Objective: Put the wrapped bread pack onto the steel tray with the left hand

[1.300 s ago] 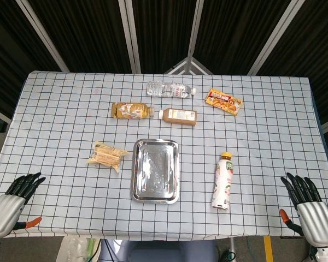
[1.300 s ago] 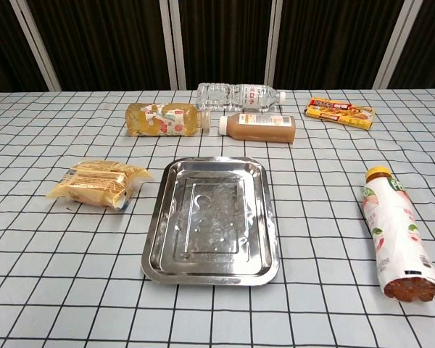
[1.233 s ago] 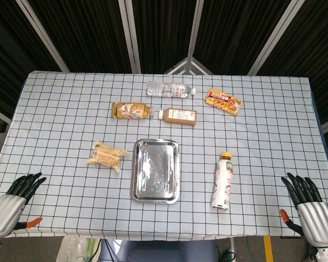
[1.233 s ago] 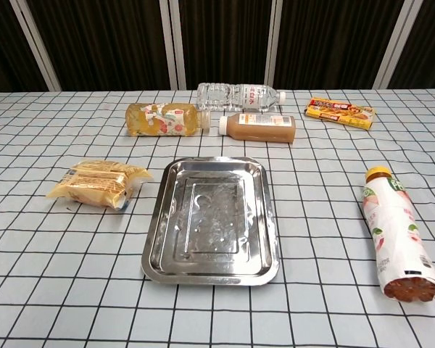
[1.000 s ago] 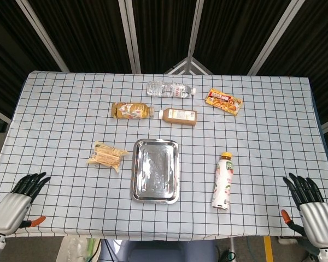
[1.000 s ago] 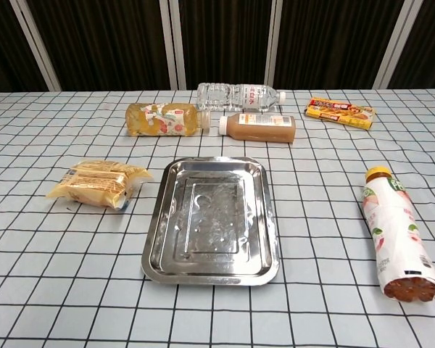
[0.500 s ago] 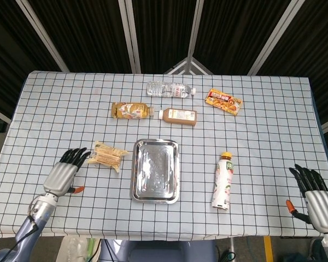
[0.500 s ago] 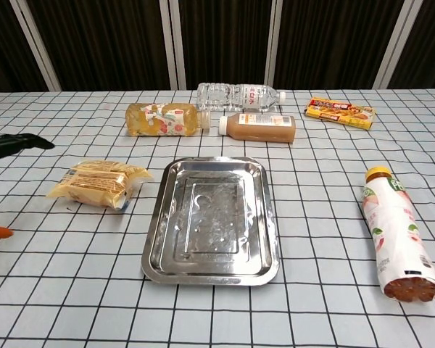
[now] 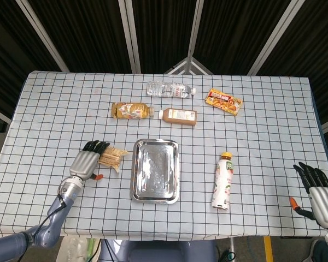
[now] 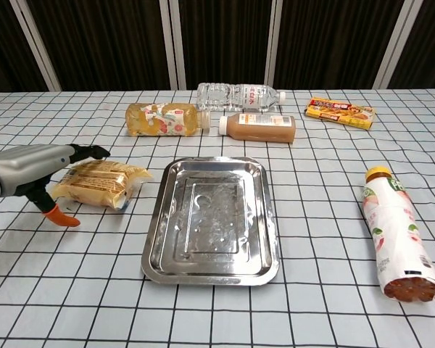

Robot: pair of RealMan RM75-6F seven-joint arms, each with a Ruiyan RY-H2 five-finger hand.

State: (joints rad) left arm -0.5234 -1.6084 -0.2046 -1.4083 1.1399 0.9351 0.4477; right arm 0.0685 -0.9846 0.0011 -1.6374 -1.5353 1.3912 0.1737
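The wrapped bread pack (image 9: pixel 112 155) (image 10: pixel 101 183) lies on the checked cloth just left of the steel tray (image 9: pixel 156 170) (image 10: pixel 212 219). My left hand (image 9: pixel 86 161) (image 10: pixel 36 170) is down at the pack's left end with fingers stretched out flat; no grip shows. The tray holds nothing. My right hand (image 9: pixel 317 191) hangs at the table's near right corner, fingers spread, holding nothing; the chest view does not show it.
Behind the tray lie a yellow drink bottle (image 10: pixel 165 119), a brown drink bottle (image 10: pixel 257 127) and a clear water bottle (image 10: pixel 239 96). A yellow snack box (image 10: pixel 340 112) sits at the back right. A peach drink bottle (image 10: pixel 396 232) lies right of the tray.
My left hand has travelled from the table's near left corner down, back and rightward, now at the bread pack's left end. The right hand has drifted slightly back and right.
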